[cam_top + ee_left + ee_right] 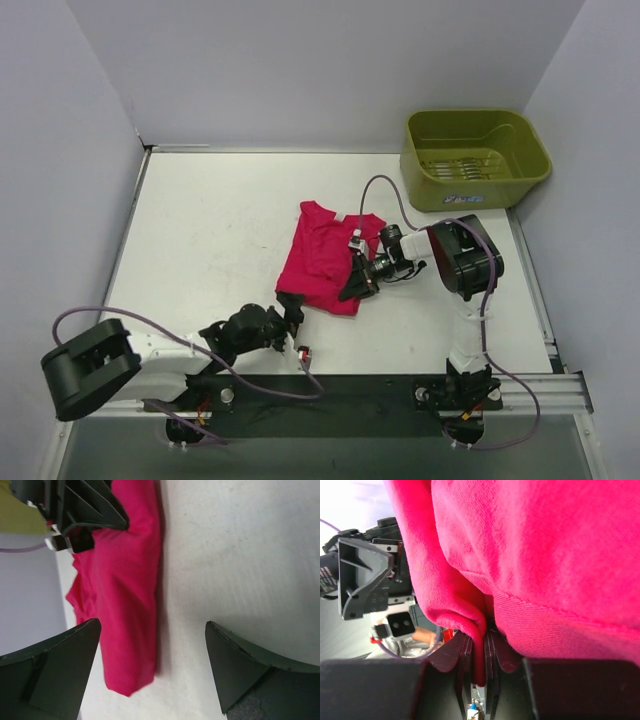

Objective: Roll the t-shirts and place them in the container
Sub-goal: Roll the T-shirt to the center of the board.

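White table (220, 230) — tub (440, 185) well beyond the pinched t-shirt (322, 262)

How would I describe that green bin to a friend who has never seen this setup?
Start at the white table and go to its far right corner, next to the walls. The olive-green plastic tub sits there. It is the only stiff, open-topped container, and it stands well apart from the soft magenta t-shirt lying mid-table.
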`<control>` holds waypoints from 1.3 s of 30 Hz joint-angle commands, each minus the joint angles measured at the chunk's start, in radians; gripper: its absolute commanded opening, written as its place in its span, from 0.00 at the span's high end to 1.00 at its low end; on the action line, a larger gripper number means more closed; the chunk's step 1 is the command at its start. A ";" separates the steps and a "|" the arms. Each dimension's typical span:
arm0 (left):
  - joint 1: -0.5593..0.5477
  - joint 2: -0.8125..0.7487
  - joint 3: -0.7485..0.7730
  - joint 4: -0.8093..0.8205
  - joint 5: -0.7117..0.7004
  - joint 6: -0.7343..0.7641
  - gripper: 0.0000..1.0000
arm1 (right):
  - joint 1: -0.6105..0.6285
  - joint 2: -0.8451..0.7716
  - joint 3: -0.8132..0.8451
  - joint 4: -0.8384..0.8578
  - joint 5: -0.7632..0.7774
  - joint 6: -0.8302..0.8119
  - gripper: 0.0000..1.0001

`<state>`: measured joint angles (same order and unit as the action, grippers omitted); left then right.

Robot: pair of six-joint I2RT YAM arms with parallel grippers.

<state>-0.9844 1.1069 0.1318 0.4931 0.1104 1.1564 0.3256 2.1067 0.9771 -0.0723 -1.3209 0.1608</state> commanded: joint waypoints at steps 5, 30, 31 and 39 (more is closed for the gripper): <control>-0.027 0.397 0.023 0.576 -0.254 0.147 0.03 | -0.023 0.093 -0.003 -0.202 0.152 0.017 0.99; 0.156 0.697 0.196 0.406 -0.086 0.258 0.47 | -0.026 0.131 0.048 -0.291 0.144 -0.023 0.99; 0.164 0.679 0.207 0.309 -0.071 0.247 0.50 | -0.026 0.130 0.046 -0.291 0.149 -0.024 0.98; 0.194 0.516 0.336 -0.167 0.063 0.238 0.69 | -0.048 -0.040 0.015 -0.195 0.213 -0.035 0.62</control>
<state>-0.7998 1.6802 0.4042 0.7311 0.0811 1.4227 0.3084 2.1223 1.0531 -0.2245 -1.3422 0.0475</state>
